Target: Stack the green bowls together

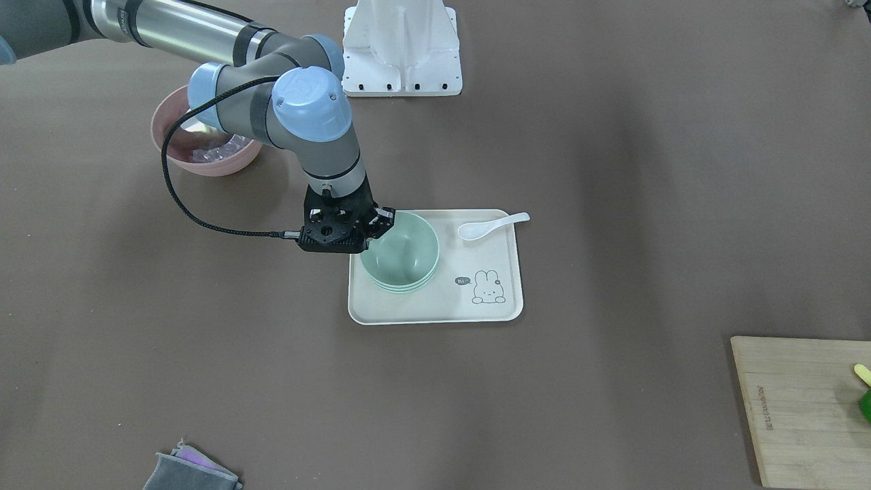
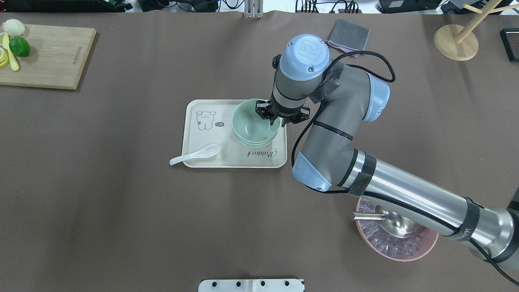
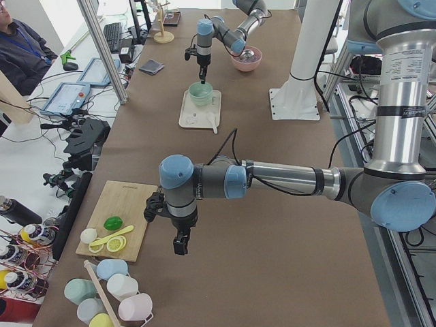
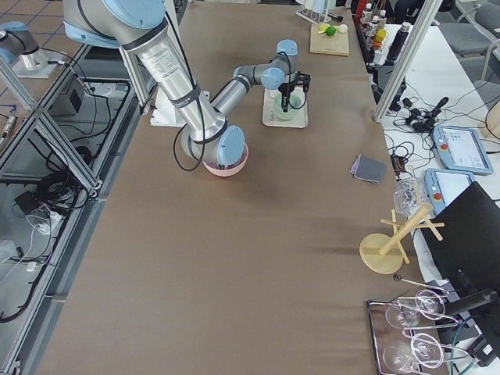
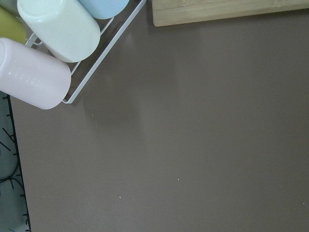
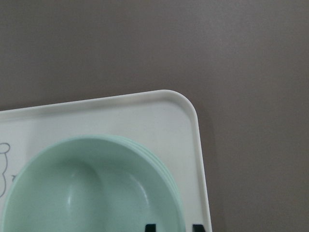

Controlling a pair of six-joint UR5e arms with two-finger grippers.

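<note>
Front view: the three bowls (image 1: pixel 401 258) sit nested in one stack on the tray (image 1: pixel 435 314), in its half toward the robot's right. The right pincer (image 1: pixel 380 226) is at the stack's rim. A spoon (image 1: pixel 491 225) lies across the tray's edge.

Overhead view: this pincer points straight down at the rim.

Left side view: the left pincer (image 3: pixel 180 245) hangs over the tabletop (image 3: pixel 286 272), well apart from the tray; apart or together, I cannot tell.

Right wrist view: one fingertip (image 6: pixel 150 227) is inside the rim and the other is outside, with a narrow gap. Whether they press the bowls, I cannot tell.
</note>
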